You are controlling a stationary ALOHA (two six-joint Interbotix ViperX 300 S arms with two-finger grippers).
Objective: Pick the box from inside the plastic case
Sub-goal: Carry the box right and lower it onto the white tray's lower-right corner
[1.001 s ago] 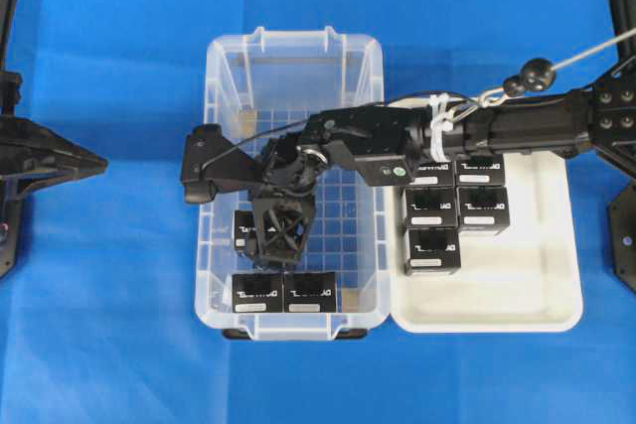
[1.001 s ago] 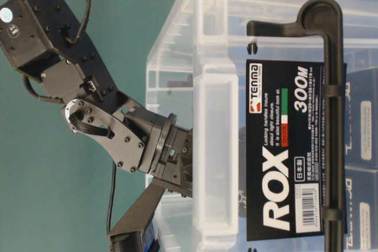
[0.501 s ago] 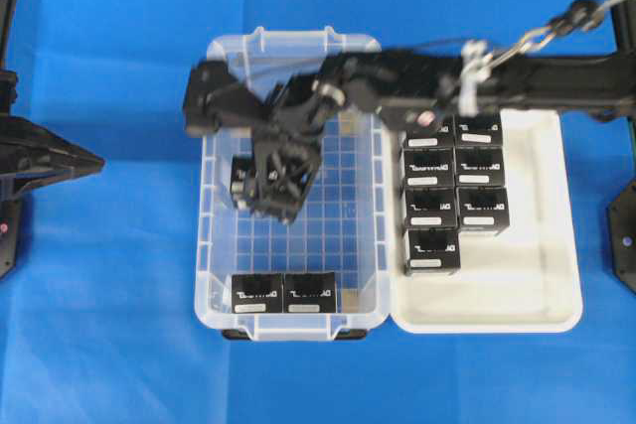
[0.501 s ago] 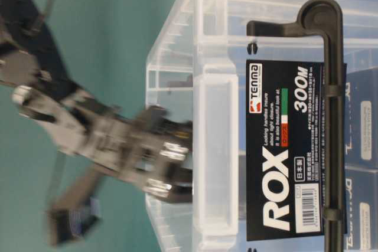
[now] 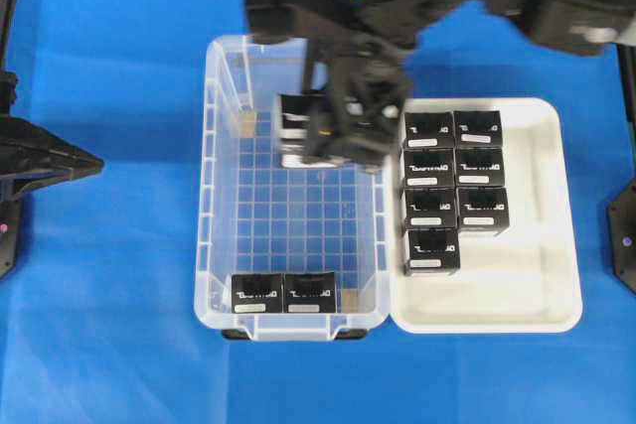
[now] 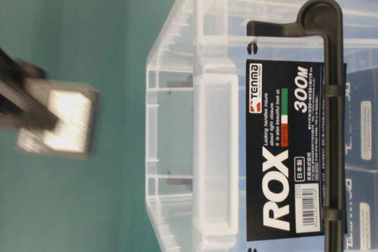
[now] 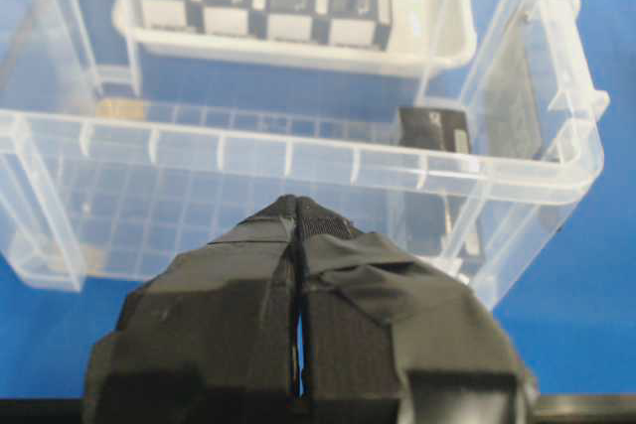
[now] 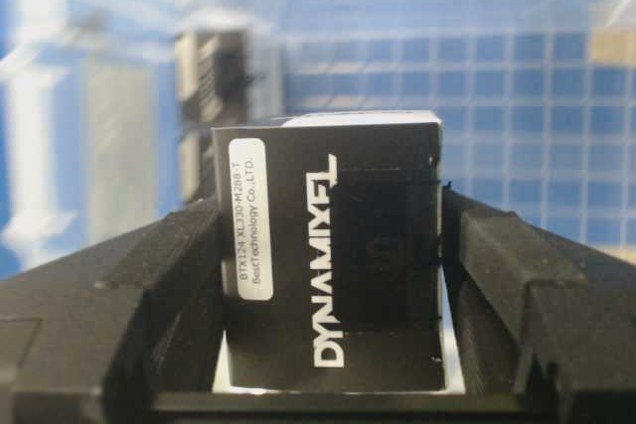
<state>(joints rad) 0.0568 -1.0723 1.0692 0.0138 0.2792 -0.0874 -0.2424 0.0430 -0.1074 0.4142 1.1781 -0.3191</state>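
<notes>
A small black box [image 5: 294, 128] with white lettering hangs in the air over the back half of the clear plastic case [image 5: 212, 206], with my right gripper [image 5: 338, 131] shut on it. In the right wrist view the box [image 8: 298, 176] fills the space between the two fingers [image 8: 164, 265] of the gripper [image 8: 333, 275]. At table level the box [image 6: 62, 121] is a blur, high above the case [image 6: 207, 146]. Two more black boxes [image 5: 283, 293] lie at the case's front wall. My left gripper [image 5: 60, 158] is shut and empty, left of the case.
A shallow white tray [image 5: 537, 285] right of the case holds several identical black boxes [image 5: 452, 181]. Blue cloth covers the table. From the left wrist, the shut gripper [image 7: 296, 208] faces the case wall [image 7: 298, 156], with two boxes [image 7: 434, 131] inside.
The right gripper has risen from the case floor with the box in it and swung toward the back right. The left arm has not moved.
</notes>
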